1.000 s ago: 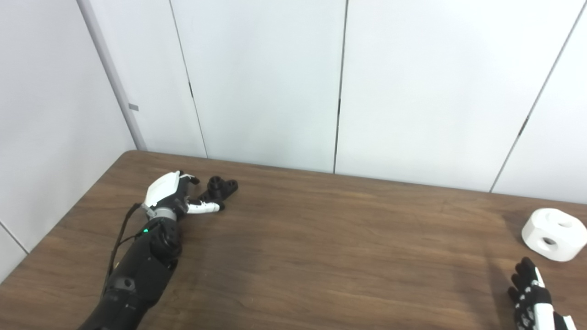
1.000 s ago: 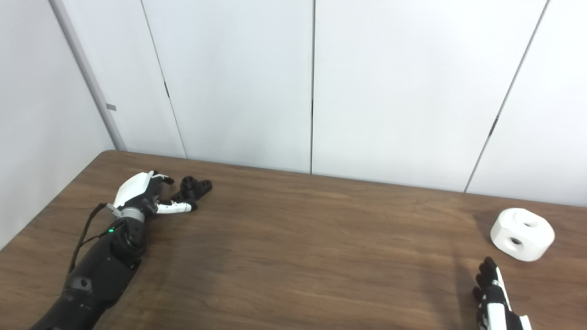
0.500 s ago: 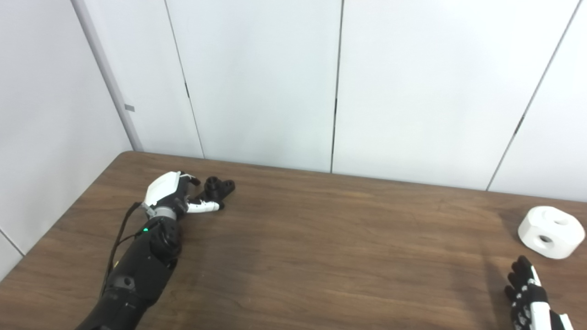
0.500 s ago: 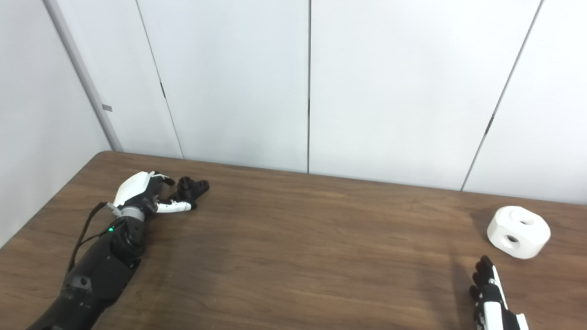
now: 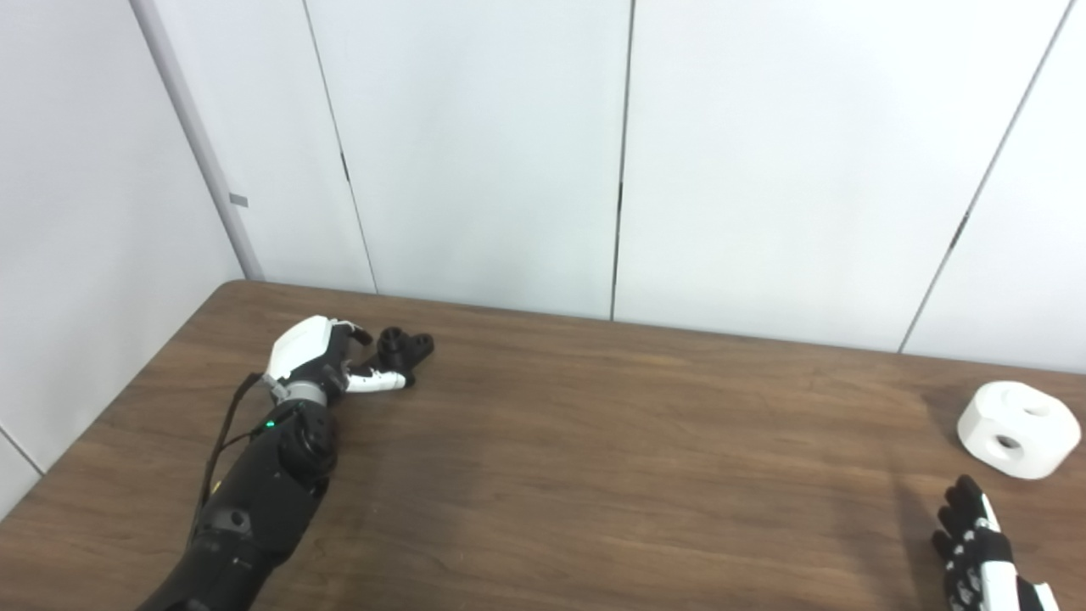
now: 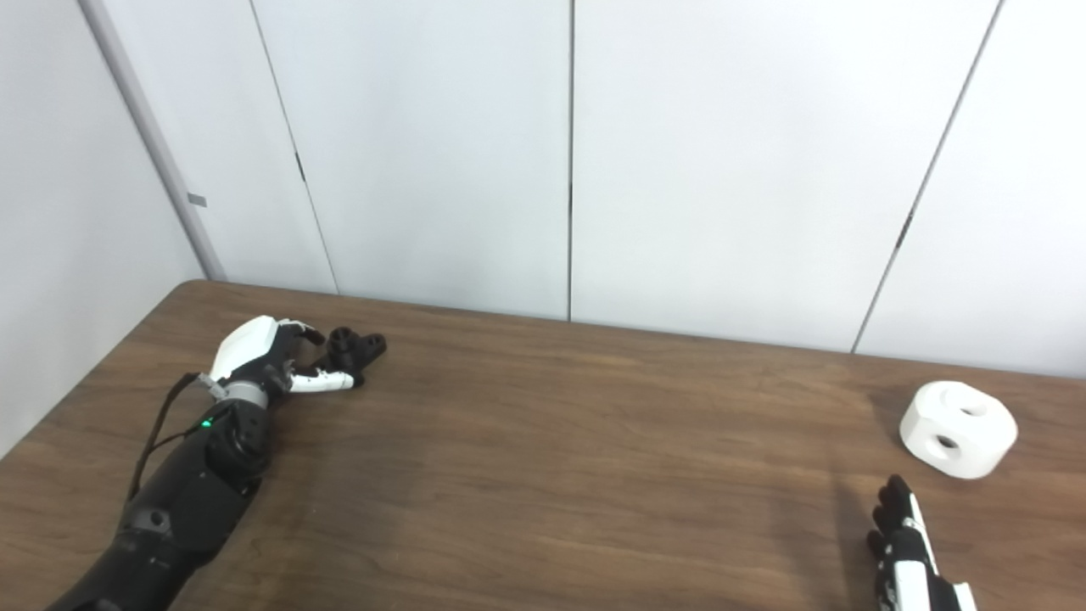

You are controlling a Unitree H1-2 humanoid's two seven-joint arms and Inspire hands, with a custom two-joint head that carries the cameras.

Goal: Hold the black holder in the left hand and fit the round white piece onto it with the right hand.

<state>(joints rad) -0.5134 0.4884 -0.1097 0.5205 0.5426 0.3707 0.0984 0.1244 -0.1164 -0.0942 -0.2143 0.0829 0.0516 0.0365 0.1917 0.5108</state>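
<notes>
Left eye view shows a brown wooden table (image 5: pixel 594 441) set against white wall panels (image 5: pixel 475 153). At the far left of the table, the left hand (image 5: pixel 318 361) lies low on the surface, its white back turned up and its arm (image 5: pixel 254 501) running in from the bottom left with a small green light near the wrist. Its fingers (image 5: pixel 377 383) reach toward the black holder (image 5: pixel 405 348), which sits on the table at the fingertips; one white finger lies along the near side of the holder and dark fingertips curl at its left side. The fingers touch or nearly touch the holder, but the pictures do not show whether they have closed on it, so I cannot tell if the hand grips it or is merely set against it. The holder rests on the wood, with round bosses showing on its top.

At the far right, the round white piece (image 5: pixel 1018 428) sits on the table by itself, with one hole in its top face and another in its side. The right hand (image 5: pixel 976 547) is near the bottom right corner, just on the near side of the white piece and apart from it. Its fingers are stretched out and slightly spread, pointing away toward the piece, and it holds nothing.
</notes>
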